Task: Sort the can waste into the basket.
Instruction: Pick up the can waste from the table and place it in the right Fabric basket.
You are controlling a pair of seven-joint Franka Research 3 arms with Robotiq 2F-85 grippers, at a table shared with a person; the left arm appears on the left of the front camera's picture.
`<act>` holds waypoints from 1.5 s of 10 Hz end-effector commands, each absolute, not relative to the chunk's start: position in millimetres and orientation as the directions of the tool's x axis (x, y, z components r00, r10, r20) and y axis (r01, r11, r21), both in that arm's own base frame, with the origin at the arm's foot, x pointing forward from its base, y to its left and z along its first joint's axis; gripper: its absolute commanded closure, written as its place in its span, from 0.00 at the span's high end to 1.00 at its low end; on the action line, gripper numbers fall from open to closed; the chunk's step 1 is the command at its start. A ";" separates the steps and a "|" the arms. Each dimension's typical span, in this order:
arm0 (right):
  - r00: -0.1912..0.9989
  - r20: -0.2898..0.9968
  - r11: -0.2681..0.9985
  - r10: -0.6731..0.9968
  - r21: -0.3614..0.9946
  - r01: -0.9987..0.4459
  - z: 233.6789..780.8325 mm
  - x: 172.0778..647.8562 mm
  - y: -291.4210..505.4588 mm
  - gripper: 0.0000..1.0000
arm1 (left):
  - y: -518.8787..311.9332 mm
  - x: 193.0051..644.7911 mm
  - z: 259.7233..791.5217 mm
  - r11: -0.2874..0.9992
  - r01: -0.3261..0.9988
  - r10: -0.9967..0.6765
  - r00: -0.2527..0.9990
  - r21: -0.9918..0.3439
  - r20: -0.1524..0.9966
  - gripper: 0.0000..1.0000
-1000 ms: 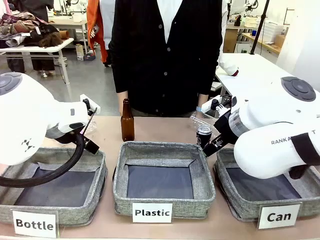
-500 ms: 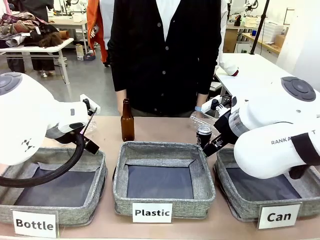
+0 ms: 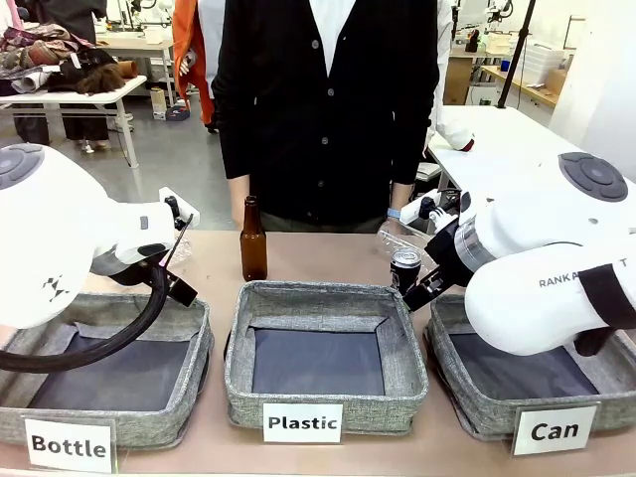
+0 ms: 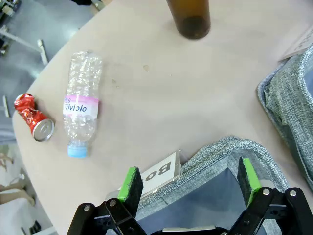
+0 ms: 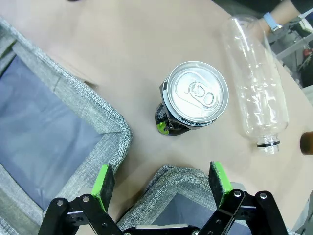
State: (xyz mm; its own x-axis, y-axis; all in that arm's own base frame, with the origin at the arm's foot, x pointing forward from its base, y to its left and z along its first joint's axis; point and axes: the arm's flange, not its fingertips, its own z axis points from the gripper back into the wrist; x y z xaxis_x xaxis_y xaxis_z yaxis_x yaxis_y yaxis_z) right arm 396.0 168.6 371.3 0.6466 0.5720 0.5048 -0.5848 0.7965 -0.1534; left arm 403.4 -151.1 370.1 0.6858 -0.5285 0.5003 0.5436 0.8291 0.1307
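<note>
Black can [image 5: 194, 99] upright, right tool [image 5: 160, 170] spread wide nearby

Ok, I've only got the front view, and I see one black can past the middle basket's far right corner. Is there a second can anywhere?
Observer: Yes. In the left wrist view a crushed red can lies on its side near the table's edge, beside a blue-capped plastic bottle.
Operator: Is the right gripper holding anything?
Observer: No. The right gripper is open, with nothing between its green pads.
Operator: Is the black can touching anything?
Observer: No. The black can stands upright, clear of the basket rims and of the capless clear bottle lying next to it.
</note>
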 end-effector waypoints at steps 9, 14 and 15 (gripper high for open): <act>0.877 0.451 0.767 0.163 0.501 -0.400 557.3 325.0 69.4 1.00 | -69.7 302.3 527.3 0.560 0.667 -0.375 0.733 -0.491 0.568 1.00; 0.831 0.458 0.451 -0.316 0.843 -0.293 493.7 282.7 -106.9 1.00 | 147.7 283.7 473.5 0.396 0.335 0.434 0.752 -0.855 0.496 1.00; 0.808 0.408 0.416 -0.425 0.881 -0.226 470.9 274.3 -135.5 1.00 | 160.5 279.9 452.4 0.323 0.302 0.537 0.722 -0.897 0.437 1.00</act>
State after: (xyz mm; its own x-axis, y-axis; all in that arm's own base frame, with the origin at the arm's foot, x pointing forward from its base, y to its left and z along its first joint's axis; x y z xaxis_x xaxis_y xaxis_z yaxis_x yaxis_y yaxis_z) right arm 292.5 -146.8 512.7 0.8305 -0.3694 0.4170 -0.2298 0.4547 0.8605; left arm 271.3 192.2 475.8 0.7863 0.4247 0.4487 0.2785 0.4046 -0.8710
